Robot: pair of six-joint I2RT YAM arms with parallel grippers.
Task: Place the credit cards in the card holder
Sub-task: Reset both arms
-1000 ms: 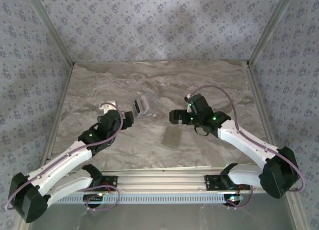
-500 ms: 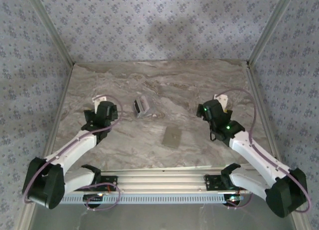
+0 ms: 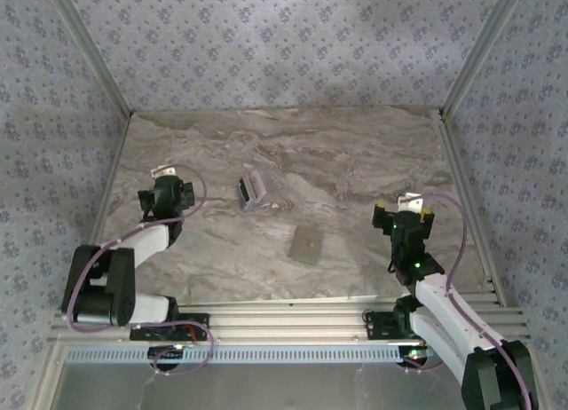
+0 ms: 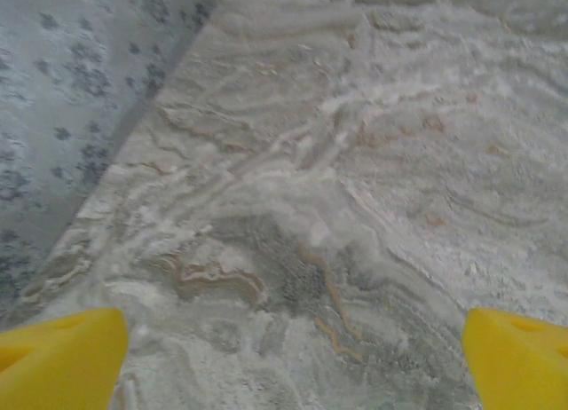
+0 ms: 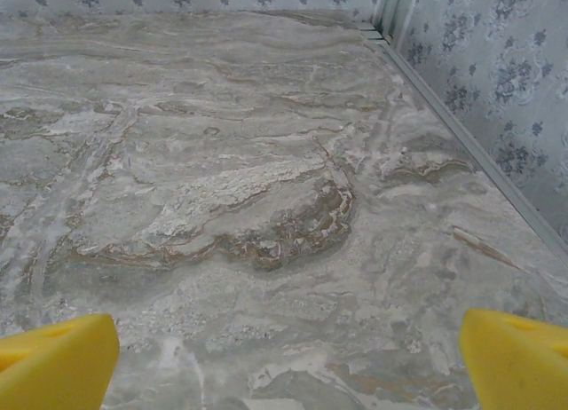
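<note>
Thin credit cards [image 3: 251,191], dark and pale, sat clustered left of centre on the veined marble table [image 3: 355,161]. The clear plastic card holder sat around them. The left gripper [image 3: 164,175] and right gripper [image 3: 404,208] held their yellow-tipped jaws wide apart, empty.

credit cards [image 3: 251,190]: small tight cluster, one dark, rest pale silver-white, left of centre on table [image 3: 373,153]. card holder [image 3: 308,244]: clear plastic box, left of centre, around the cards.
</note>
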